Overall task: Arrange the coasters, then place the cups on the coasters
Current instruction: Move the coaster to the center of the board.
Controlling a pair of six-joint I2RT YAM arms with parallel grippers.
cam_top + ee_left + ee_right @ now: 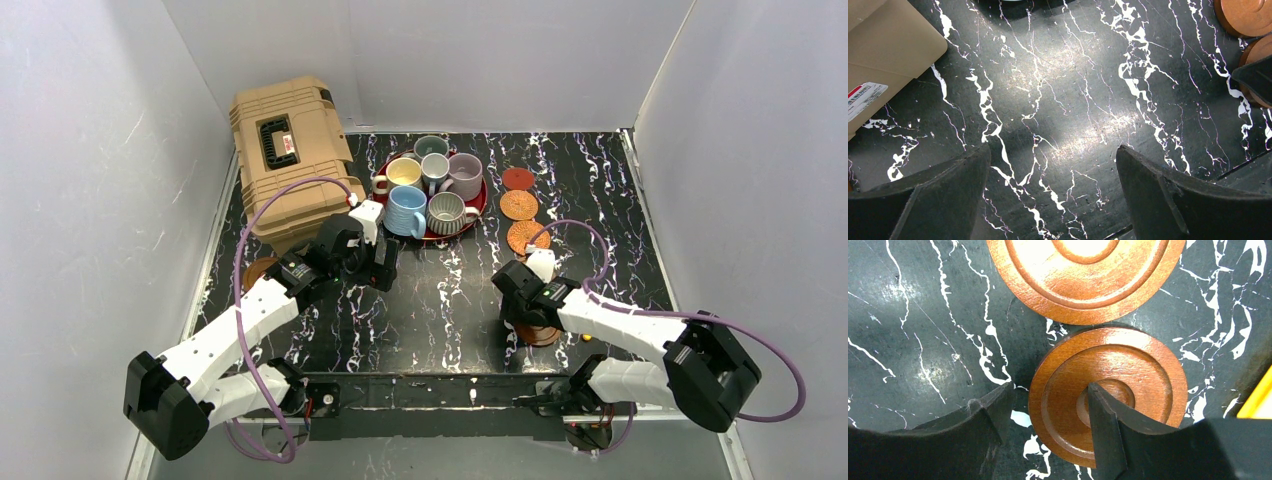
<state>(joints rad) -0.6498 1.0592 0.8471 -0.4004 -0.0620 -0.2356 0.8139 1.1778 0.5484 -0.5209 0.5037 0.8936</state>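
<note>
Sitting back left on the black white-veined table (440, 300), the closed tan hard plastic case (290, 165) is near the large red round tray (470, 228), which holds all six ceramic mugs (447, 213) upright and packed together. Right of it one pinkish-red disc (517, 178) and two orange woven coasters (519, 205) lie flat in a line running back to front. Two ringed dark brown wooden coasters (1085, 275) lie flat near the front, the partly open right gripper (1045, 395) astride one's rim, unclamped; the wide-open left gripper (1053, 155) holds nothing.

Top view: R arm (610, 325) hides most of wood coaster (543, 337); R wrist view: 2nd coaster (1083, 275) cut by top edge.
</note>
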